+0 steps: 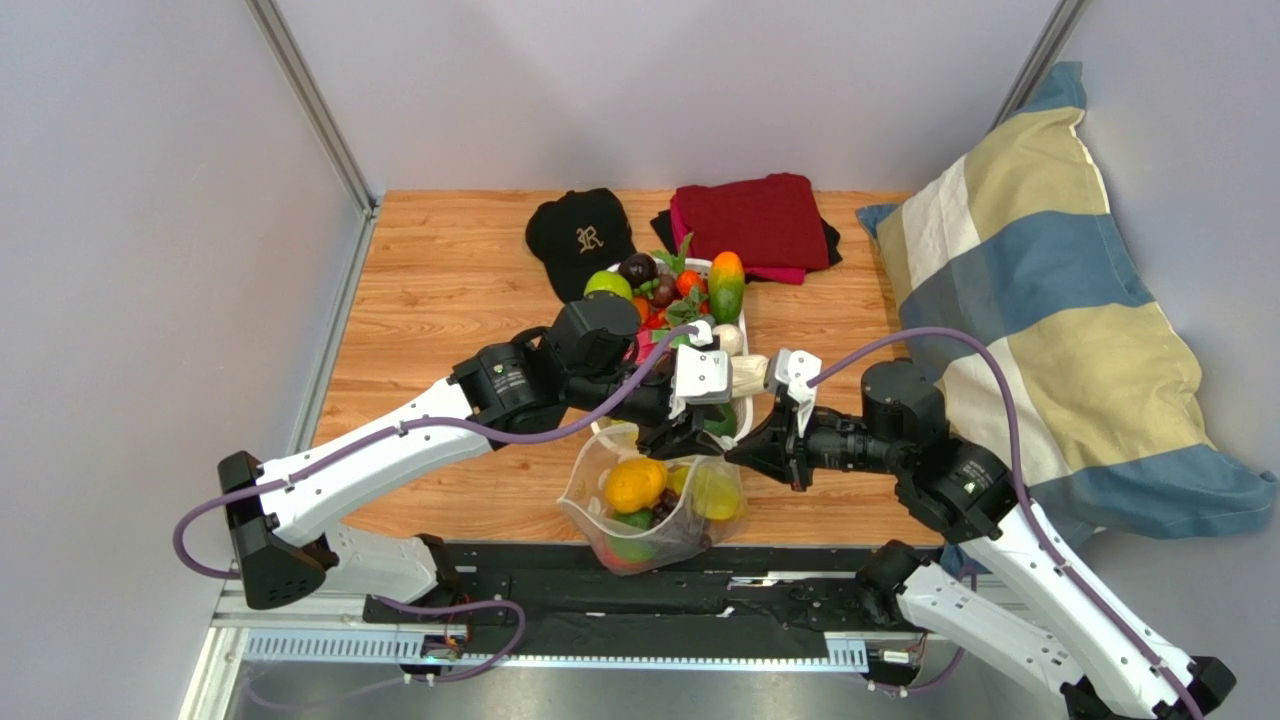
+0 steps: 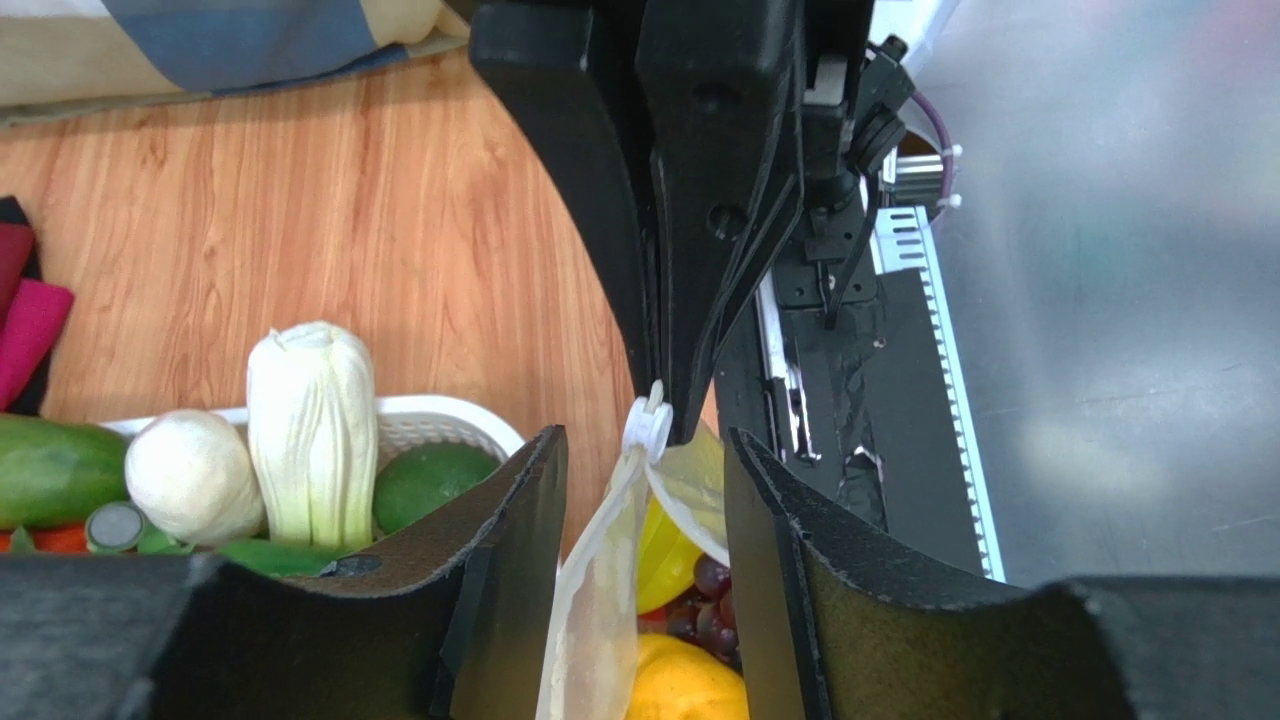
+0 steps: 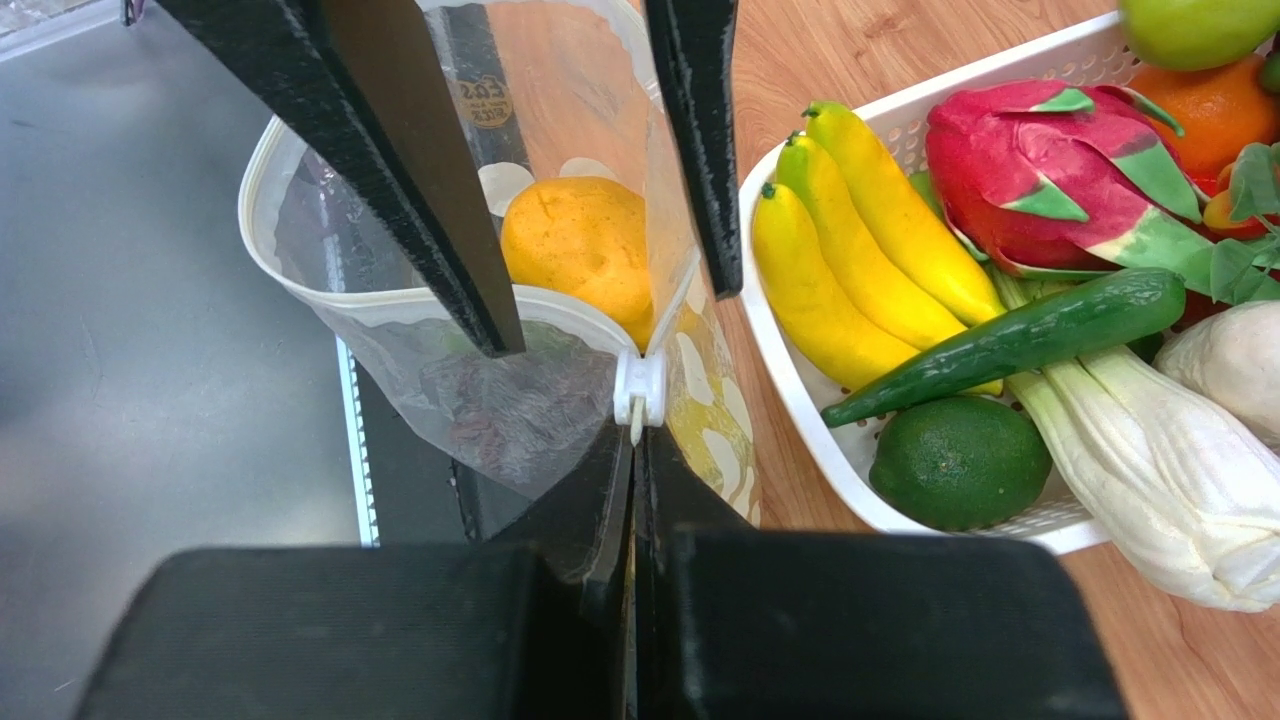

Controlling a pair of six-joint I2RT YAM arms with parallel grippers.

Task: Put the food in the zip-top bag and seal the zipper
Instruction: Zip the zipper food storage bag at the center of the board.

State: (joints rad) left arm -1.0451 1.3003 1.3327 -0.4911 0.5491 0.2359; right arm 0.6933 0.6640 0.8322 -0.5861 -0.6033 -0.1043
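At the table [image 1: 436,285] edge, lower centre of the top view: zip-top bag [image 1: 589,503] with food [image 1: 636,483] inside, pinched at its white slider [image 3: 639,393] by the clamped right end effector [image 3: 633,450], straddled by the half-spread left end effector [image 2: 643,447]. Crowded from above by the full tray [image 3: 781,345]; cap [image 1: 579,233], red cloth [image 1: 751,222] and pillow [image 1: 1037,300] beyond.

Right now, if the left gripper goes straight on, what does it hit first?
Probably the white slider on the zip-top bag's edge, between the left gripper's open fingers; beyond, the right gripper pinches that edge.
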